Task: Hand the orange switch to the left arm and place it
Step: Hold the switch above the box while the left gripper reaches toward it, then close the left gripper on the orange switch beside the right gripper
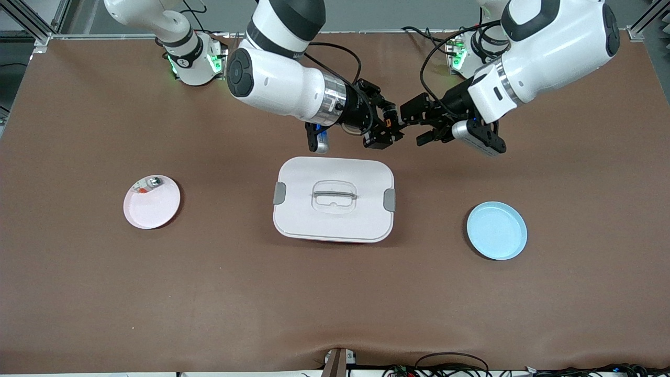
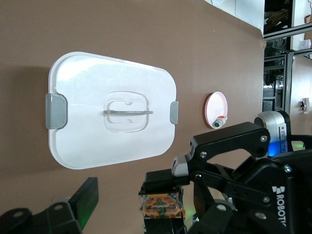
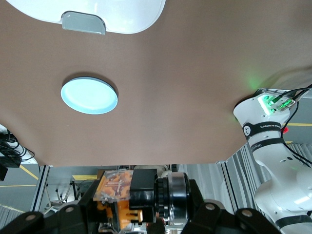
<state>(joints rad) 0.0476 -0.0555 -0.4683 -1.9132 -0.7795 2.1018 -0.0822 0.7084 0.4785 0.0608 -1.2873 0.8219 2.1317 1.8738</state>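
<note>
the brown worktop [image 1: 84,293] is carrying the white box [image 1: 334,199] at its middle, with a pink plate [image 1: 152,204] toward the right arm's end and a light-blue plate [image 1: 496,230] toward the left arm's end. the two arms are meeting in the air over the bare worktop between the box and their bases. the right pincer [image 1: 390,125] is clenching the orange switch [image 1: 388,123], which is hanging there clear of the box. the left pincer [image 1: 419,125] is facing it just beside, its jaws standing apart on either side of the part and gripping nothing yet. the switch is looking tiny, light and rigid, with hard smooth faces that could slip, so the receiving fingers would do best pinching the flat black end sticking out past the right fingers, squarely and gently.
</note>
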